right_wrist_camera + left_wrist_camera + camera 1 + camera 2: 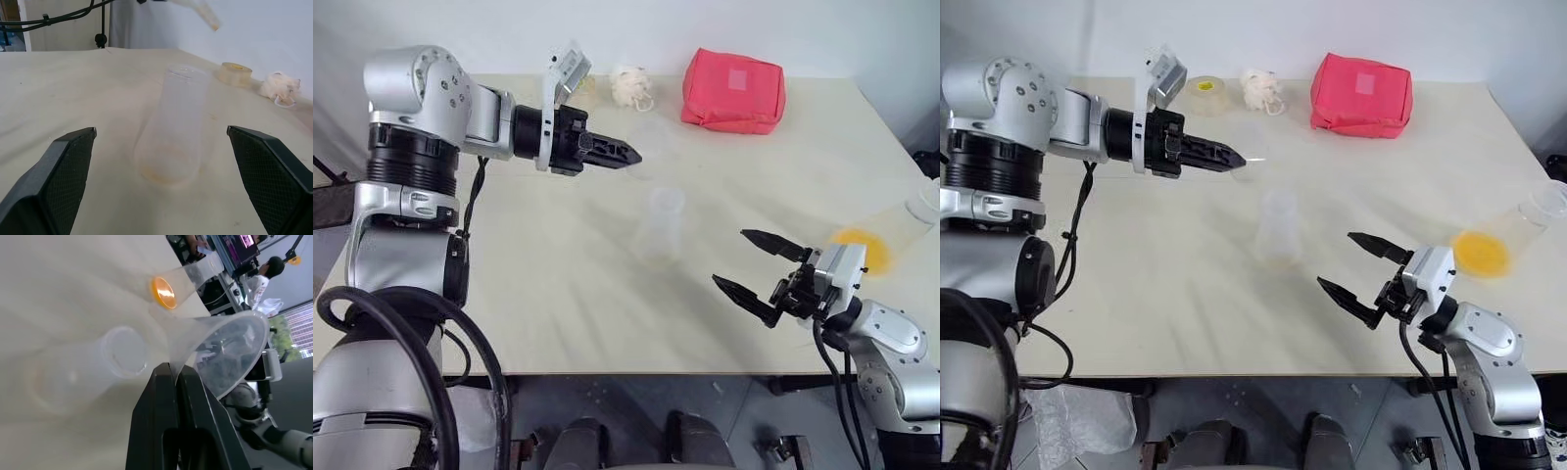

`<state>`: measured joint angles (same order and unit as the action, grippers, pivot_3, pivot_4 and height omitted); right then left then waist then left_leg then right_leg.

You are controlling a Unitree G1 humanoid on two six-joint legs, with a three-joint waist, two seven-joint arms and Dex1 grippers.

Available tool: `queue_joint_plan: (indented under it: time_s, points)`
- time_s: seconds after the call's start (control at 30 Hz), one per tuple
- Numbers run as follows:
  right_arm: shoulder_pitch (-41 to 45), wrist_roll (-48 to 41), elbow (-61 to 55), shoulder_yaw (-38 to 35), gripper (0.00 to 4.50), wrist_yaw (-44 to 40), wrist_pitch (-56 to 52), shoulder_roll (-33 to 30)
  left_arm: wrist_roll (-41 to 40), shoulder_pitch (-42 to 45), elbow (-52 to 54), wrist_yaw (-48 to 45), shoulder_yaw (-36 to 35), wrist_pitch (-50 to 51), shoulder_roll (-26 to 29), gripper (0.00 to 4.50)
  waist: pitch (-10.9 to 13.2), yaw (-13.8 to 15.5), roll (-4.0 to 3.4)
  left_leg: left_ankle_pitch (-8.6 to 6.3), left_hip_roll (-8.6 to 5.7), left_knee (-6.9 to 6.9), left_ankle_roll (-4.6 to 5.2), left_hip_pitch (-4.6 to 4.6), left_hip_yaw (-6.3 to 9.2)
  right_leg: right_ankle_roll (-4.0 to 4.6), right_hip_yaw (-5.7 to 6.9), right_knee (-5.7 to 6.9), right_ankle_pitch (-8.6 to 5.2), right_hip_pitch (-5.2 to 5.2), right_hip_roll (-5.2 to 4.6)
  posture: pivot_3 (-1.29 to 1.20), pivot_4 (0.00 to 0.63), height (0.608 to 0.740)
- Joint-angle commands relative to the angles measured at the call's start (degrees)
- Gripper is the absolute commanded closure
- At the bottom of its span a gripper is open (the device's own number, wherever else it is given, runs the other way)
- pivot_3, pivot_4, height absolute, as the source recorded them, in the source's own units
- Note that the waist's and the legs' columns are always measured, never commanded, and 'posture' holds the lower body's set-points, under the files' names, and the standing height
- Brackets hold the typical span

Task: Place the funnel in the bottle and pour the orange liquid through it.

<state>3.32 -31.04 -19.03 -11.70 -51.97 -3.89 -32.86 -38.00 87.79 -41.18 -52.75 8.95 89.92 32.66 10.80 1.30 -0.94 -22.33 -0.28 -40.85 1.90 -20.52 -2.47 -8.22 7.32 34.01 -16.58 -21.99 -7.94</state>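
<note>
Table (pixel 1136 294) bare btwn right gripper (pixel 1351 262) & bottle (pixel 1279 227).

The table (pixel 558 323) looks matt and smooth, the bottle (pixel 173 127) and funnel (pixel 220 352) are clear, faintly frosted plastic, the pouch (pixel 734 90) at upper right is red cloth, and the arm shells are brushed silvery metal.

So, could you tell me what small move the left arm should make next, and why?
Probably lower the clear plastic funnel toward the open neck of the empty see-through flask-like bottle: the left pincer, shut on the funnel, hovers beside and above it.
</note>
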Motion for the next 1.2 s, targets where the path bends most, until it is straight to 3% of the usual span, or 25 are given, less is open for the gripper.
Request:
queue_joint_plan:
  time_s: [0.03,0.2,0.9,1.2]
  points:
    - [0.8,-1.7,-1.8,-0.8,0.00,-0.1,0.7,0.2,0.3,3.9,-1.7,-4.2,2.4,2.2,1.1,4.49,0.0,0.0,0.00,0.00,0.00,0.00,0.00,-0.04,-0.03,0.00,-0.02,0.02,0.00,-0.05,0.00,0.00,0.150,0.740]
    - [1.9,-1.2,-0.7,-0.4,0.00,-0.4,1.2,0.3,2.9,5.3,-5.2,-7.7,6.4,0.4,0.7,4.49,0.0,-0.1,0.00,0.01,0.00,-0.15,-0.01,-0.56,-0.13,0.00,-0.10,0.29,0.00,-0.65,0.01,0.00,0.150,0.740]
    - [-0.4,-0.8,-2.0,-0.2,0.00,0.1,2.5,1.3,18.5,11.4,-18.4,-28.5,22.0,-12.4,-5.4,4.49,0.0,0.0,0.04,0.01,0.01,-0.16,-0.01,-0.66,-0.70,0.00,-0.10,0.29,0.00,-0.74,0.03,0.00,0.150,0.740]
    - [-2.1,-0.1,-3.2,-0.1,0.00,1.2,3.2,2.0,26.4,13.9,-25.9,-33.8,22.0,-18.4,-9.1,4.49,0.1,0.0,0.13,0.02,0.01,-0.18,0.01,-0.70,-0.72,0.00,-0.10,0.30,0.00,-0.76,0.02,0.00,0.150,0.740]
